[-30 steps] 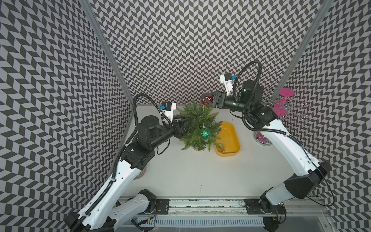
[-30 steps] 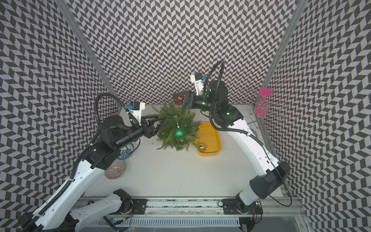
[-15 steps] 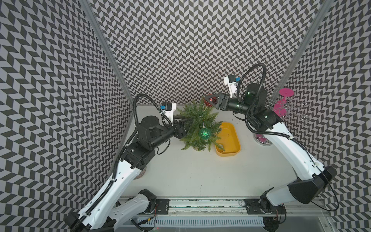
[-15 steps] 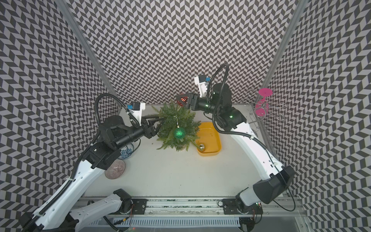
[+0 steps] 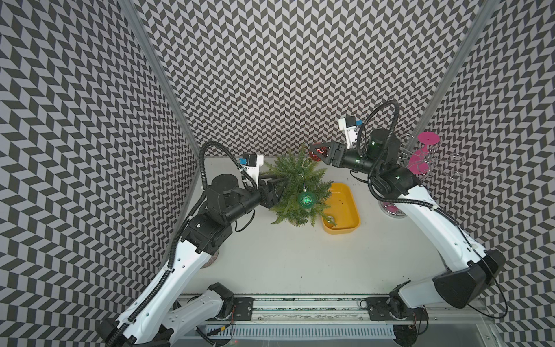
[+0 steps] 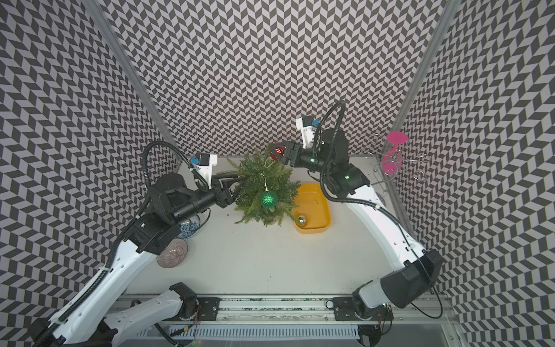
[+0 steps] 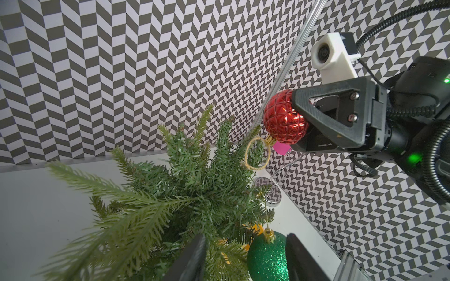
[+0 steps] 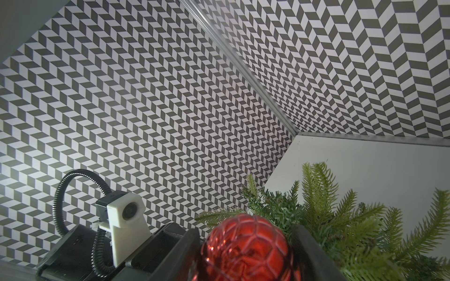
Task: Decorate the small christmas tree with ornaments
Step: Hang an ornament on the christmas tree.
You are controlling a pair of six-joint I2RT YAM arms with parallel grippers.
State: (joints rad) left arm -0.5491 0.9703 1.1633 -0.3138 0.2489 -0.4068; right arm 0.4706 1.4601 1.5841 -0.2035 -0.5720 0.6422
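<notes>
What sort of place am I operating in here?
Probably a robot test cell: chevron-patterned walls enclose a table, both arms mount on a front rail, and props like the small christmas tree are staged.

I see grey-and-white chevron walls (image 5: 270, 75) on three sides, metal strips (image 5: 160, 81) in corners, plain white table (image 5: 300, 261). Light on my feeds even, bright.

The red ornament (image 7: 283, 116) is glossy and faceted; its loop (image 7: 246, 153) is rough gold twine. The green ornament (image 5: 306, 200) is coarse with glitter, and the gold ornament (image 6: 301, 221) is mirror-polished. The small christmas tree (image 5: 292, 180) has matt plastic needles. The right claw (image 7: 297, 121) is matt black plastic, the yellow tray (image 5: 344, 199) smooth plastic, and the table (image 5: 300, 258) matt.
</notes>
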